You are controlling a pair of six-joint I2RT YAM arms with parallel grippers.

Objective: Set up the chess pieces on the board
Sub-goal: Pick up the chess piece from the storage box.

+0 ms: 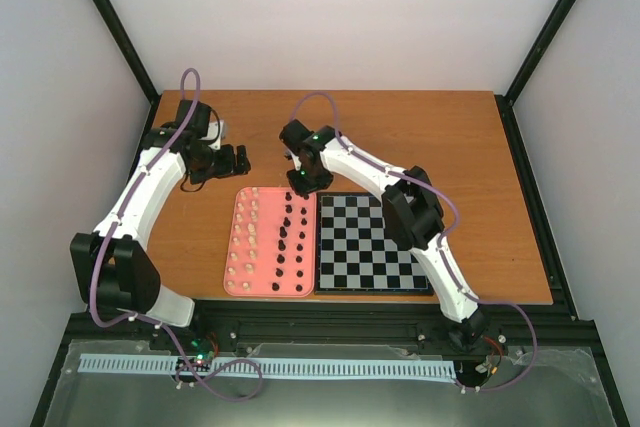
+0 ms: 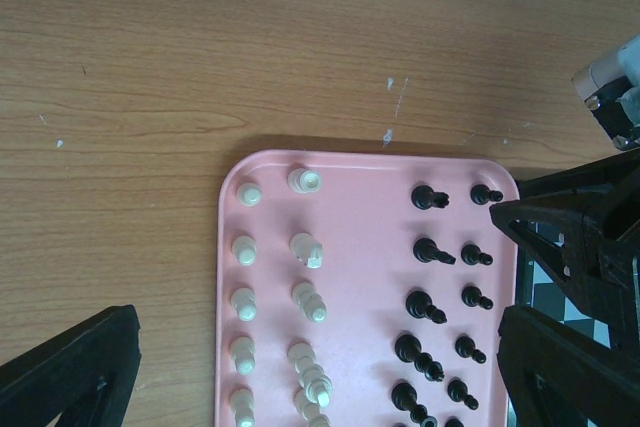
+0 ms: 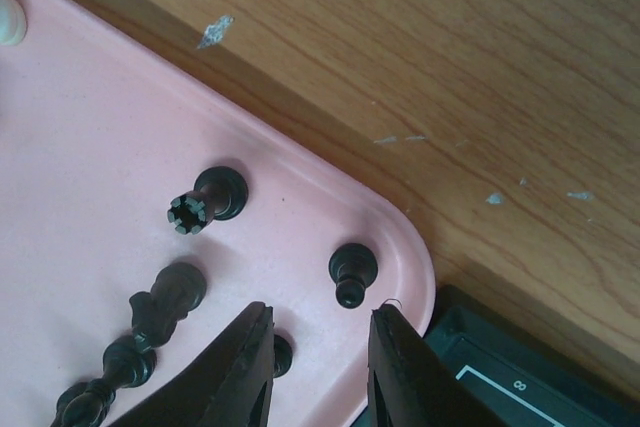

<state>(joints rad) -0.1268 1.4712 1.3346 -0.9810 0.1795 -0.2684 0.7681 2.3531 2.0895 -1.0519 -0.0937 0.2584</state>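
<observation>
Tabletop (image 3: 500, 97) — only wrist view shows black piece (image 3: 283, 352) between right end effector (image 3: 323, 312).

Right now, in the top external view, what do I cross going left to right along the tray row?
cream-white pieces → dark pieces, both sets standing on the pink tray → board, right beside the tray. The right arm overlaps the board, so it is left out.
</observation>
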